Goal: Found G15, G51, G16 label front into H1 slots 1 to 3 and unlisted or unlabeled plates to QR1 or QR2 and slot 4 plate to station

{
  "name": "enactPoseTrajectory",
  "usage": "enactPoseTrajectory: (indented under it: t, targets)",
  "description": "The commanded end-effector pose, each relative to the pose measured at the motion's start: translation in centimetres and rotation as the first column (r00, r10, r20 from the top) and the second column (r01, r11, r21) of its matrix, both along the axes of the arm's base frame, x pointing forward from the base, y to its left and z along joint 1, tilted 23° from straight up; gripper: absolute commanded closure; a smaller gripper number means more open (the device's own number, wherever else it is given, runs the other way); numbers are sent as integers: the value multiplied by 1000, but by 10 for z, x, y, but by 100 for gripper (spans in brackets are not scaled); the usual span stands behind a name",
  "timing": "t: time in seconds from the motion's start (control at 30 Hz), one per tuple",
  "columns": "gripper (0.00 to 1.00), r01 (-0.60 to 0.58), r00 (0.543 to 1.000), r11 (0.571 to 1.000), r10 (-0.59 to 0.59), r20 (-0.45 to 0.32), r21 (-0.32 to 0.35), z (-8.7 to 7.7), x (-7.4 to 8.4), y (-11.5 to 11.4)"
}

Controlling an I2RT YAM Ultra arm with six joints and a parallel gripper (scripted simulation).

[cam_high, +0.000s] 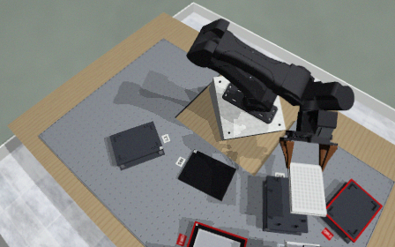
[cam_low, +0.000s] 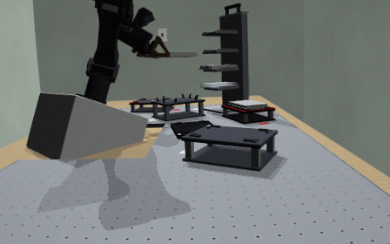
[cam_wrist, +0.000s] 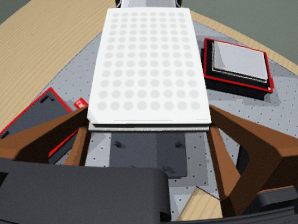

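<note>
My gripper (cam_high: 308,152) is shut on a white well plate (cam_high: 307,189), gripping its near short end from both sides. The plate is level, wells up, high above the deck. In the side view the gripper (cam_low: 154,49) and plate (cam_low: 179,54) hang apart from the hotel H1 (cam_low: 232,57), about level with its third shelf. The two lower shelves (cam_low: 219,85) (cam_low: 218,68) each carry a plate. The two upper shelves (cam_low: 218,50) (cam_low: 218,32) look bare. No label on the held plate can be read.
A red-edged nest (cam_high: 353,207) right of the hotel is bare. Another red-edged nest (cam_high: 216,238) holds a plate, also in the wrist view (cam_wrist: 240,64). Two black nests (cam_high: 137,143) (cam_high: 206,174) stand on the deck's left. The arm's wedge base (cam_low: 83,126) is in the left foreground of the side view.
</note>
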State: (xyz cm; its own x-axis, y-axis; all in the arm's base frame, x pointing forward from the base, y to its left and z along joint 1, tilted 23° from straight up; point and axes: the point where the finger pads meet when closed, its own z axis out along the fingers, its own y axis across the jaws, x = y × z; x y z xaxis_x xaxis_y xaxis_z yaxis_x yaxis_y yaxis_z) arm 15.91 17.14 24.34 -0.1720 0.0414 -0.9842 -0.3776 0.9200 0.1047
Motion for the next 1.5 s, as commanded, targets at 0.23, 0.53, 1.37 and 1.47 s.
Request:
enactPoseTrajectory:
  t: [0.23, 0.53, 1.37, 1.47]
  targets:
    - [14, 1, 1000, 1000, -1, 2, 19, 0, 1, 1]
    - [14, 1, 1000, 1000, -1, 2, 19, -3, 2, 2]
    - [14, 1, 1000, 1000, -1, 2, 19, -13, 6, 5]
    - [14, 1, 1000, 1000, -1, 2, 19, -14, 6, 5]
